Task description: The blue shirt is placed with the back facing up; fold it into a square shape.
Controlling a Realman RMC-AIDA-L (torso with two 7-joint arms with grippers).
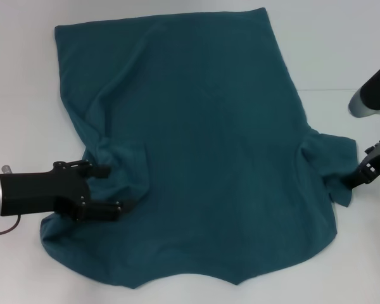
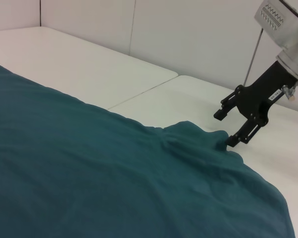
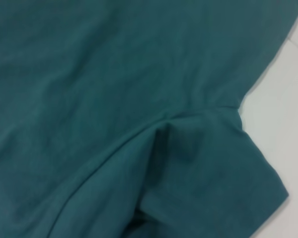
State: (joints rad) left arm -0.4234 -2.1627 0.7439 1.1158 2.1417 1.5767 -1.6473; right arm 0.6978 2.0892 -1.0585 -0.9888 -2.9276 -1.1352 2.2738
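1. While the blue shirt (image 1: pixel 196 139) lies spread plain side up across the white table (image 1: pixel 342 50), I judge the fold barely begun: only the left sleeve has been turned in over the body, and the right one still sticks out.
2. Starting on the left of the head view, my left gripper (image 1: pixel 111 189) reaches in low over the left sleeve, its two black fingers spread apart with a ridge of cloth gathered between them. I read it as open around the fabric, not yet clamped.
3. Across the middle, the body of the shirt is flat with a few soft creases, collar edge nearest me and hem at the far side.
4. On the right, my right gripper (image 1: pixel 361 177) touches the outer edge of the right sleeve, which is puckered toward it.
5. What is left, as I judge it: the right sleeve folded in, then the length folded up into a square.
6. The left wrist view shows what the head view cannot: the right gripper (image 2: pixel 229 129) has its fingers apart, the lower one resting on the sleeve edge, nothing pinched.
7. The right wrist view shows only the sleeve seam and hem (image 3: pixel 223 163) up close against the table, and none of that arm's own fingers.
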